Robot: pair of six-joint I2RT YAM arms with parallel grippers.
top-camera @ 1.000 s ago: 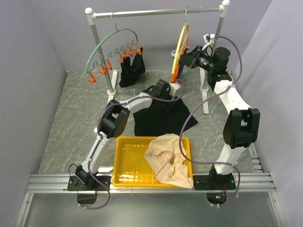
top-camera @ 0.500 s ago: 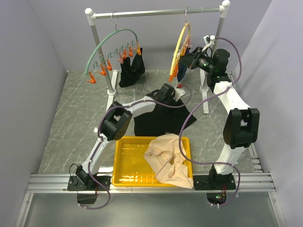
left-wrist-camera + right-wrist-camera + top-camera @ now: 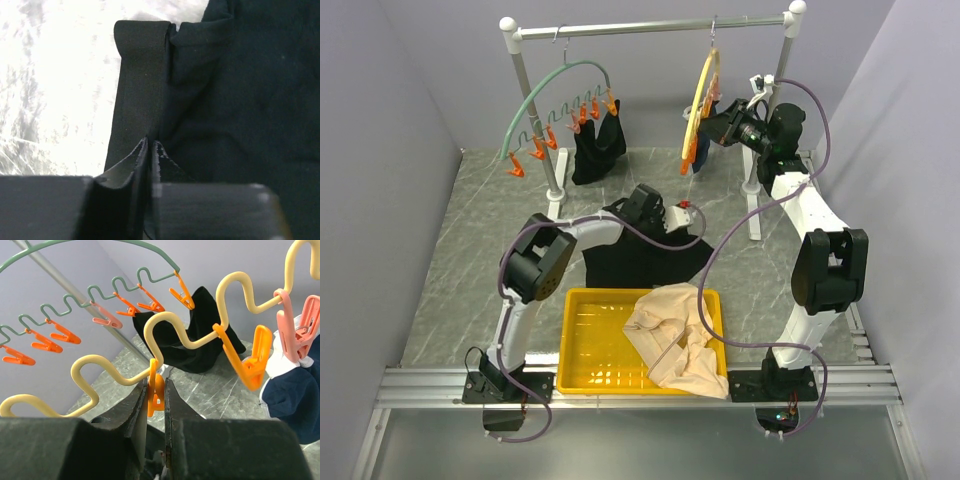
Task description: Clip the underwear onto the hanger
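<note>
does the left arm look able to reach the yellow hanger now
Probably yes: the left gripper, shut on the underwear down on the table, has open space up to the hanger, whose orange clip the right gripper squeezes.

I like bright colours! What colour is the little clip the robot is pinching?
Orange. The clip shows best in the right wrist view.

Left gripper (image 3: 686, 211) slides along the table — elbow swings left — and the underwear (image 3: 640, 250) shifts left with it, more bunched.
</note>
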